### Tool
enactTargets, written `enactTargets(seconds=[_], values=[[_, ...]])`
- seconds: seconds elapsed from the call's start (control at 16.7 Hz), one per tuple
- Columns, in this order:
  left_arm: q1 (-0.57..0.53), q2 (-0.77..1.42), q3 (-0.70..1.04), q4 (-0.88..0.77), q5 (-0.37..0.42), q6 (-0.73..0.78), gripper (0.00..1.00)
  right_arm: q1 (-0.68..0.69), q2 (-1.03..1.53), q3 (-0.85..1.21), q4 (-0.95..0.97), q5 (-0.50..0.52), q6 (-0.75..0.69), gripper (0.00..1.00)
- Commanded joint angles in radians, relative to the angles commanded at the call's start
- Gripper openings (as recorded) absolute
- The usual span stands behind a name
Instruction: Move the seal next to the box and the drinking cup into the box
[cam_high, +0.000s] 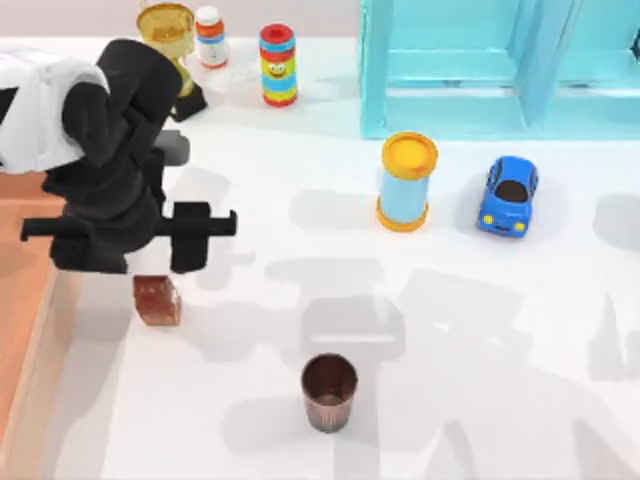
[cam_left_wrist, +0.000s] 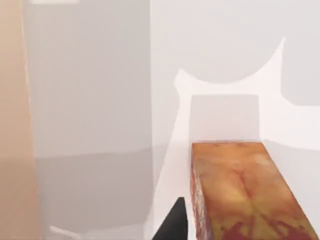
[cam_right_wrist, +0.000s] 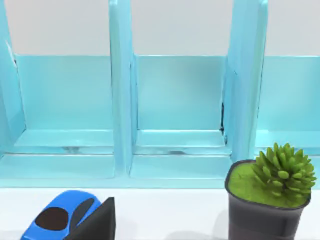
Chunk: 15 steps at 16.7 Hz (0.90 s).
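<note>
The seal (cam_high: 157, 298) is a reddish-brown mottled block standing on the white table just right of the box's light-wood rim (cam_high: 45, 340). My left gripper (cam_high: 135, 250) hovers right above the seal, open, its jaws spread wide on either side. In the left wrist view the seal (cam_left_wrist: 245, 192) lies close below, with one dark fingertip (cam_left_wrist: 172, 225) beside it and the box wall (cam_left_wrist: 12, 125) along the edge. The drinking cup (cam_high: 329, 392), dark brown and ribbed, stands upright in the front middle of the table. One dark finger (cam_right_wrist: 95, 222) of my right gripper shows in the right wrist view.
A gold trophy (cam_high: 168, 35), a small bottle (cam_high: 210, 35) and a striped toy (cam_high: 278, 65) stand at the back left. The turquoise shelf unit (cam_high: 480, 60) fills the back right. A light-blue cylinder (cam_high: 405, 180) and a blue car (cam_high: 508, 195) sit mid-table. A potted plant (cam_right_wrist: 270, 195) stands by the shelf.
</note>
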Motion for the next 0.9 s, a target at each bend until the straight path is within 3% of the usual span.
enactTargets(seconds=[0.12,0.18,0.72,0.9], values=[[0.0,0.0,0.0,0.0,0.0,0.0,0.98,0.0,0.0,0.0,0.0,0.0,0.0,1.0],[0.0,0.0,0.0,0.0,0.0,0.0,1.0,0.0,0.0,0.0,0.0,0.0,0.0,1.0],[-0.003,-0.001,0.003,-0.003,0.0,0.0,1.0,0.0,0.0,0.0,0.0,0.0,0.0,1.0],[-0.009,-0.011,0.071,-0.073,0.0,0.003,1.0,0.0,0.0,0.0,0.0,0.0,0.0,1.0]])
